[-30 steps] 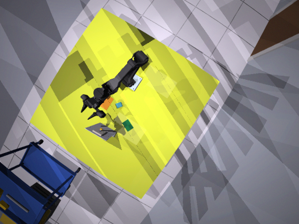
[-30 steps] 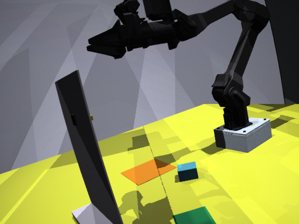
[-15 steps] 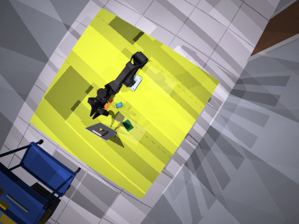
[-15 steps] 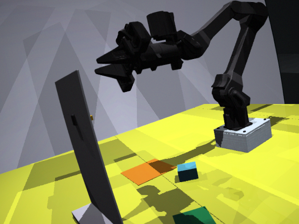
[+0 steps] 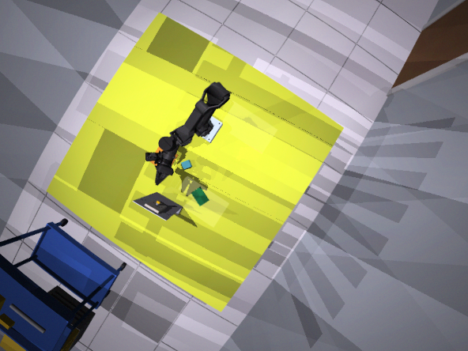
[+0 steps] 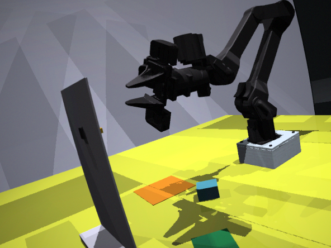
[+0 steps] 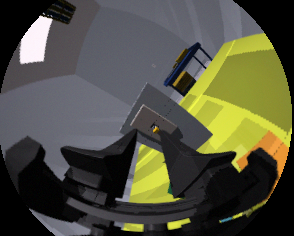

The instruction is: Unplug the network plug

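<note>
Approach step: your gripper hangs half-spread and empty, well short of the panel, plug locked in its socket; next, line up on the tab.

Black arm bent forward, pincer level in air, fingers partly apart, empty

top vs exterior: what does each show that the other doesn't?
Top only: the blue cart off the yellow table, the brown floor patch, and the panel's socket face with the plug.

Exterior only: the arm's height above the table, the gap between the gripper's fingers with nothing in it, and most of the orange square.

Both: the arm, its base, the upright panel, the blue block, the green block.
</note>
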Motion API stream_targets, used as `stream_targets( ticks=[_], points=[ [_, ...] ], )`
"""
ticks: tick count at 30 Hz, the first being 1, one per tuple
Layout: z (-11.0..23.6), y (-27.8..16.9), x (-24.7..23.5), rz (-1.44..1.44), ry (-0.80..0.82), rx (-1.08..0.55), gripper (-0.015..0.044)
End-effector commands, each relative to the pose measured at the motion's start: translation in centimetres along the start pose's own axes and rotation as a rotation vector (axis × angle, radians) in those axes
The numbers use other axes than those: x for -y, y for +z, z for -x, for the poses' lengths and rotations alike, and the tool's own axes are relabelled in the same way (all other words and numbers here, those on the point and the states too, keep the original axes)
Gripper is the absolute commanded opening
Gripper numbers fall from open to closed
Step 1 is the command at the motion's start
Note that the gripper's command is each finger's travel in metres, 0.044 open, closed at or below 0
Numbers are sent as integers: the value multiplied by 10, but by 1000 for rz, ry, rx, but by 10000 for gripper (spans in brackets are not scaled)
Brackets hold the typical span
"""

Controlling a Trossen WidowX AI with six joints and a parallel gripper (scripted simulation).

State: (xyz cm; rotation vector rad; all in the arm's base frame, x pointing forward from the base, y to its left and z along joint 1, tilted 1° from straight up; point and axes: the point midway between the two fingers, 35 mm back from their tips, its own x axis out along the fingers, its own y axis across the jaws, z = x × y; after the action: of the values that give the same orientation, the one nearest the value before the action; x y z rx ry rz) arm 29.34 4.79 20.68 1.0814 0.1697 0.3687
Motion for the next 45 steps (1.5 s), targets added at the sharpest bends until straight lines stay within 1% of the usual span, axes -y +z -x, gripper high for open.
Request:
stream_targets(
  ticks=[1,11,17,41,45],
  points=[
    [5,-13,8,-121,10,-41,156],
    [25,-47,22,-462,30,-159,156],
    [26,-49,22,-485,30,-167,156],
    [-31,-44,25,-485,35,-166,156],
    [-34,-44,25,-485,35,-166,156]
  ],
)
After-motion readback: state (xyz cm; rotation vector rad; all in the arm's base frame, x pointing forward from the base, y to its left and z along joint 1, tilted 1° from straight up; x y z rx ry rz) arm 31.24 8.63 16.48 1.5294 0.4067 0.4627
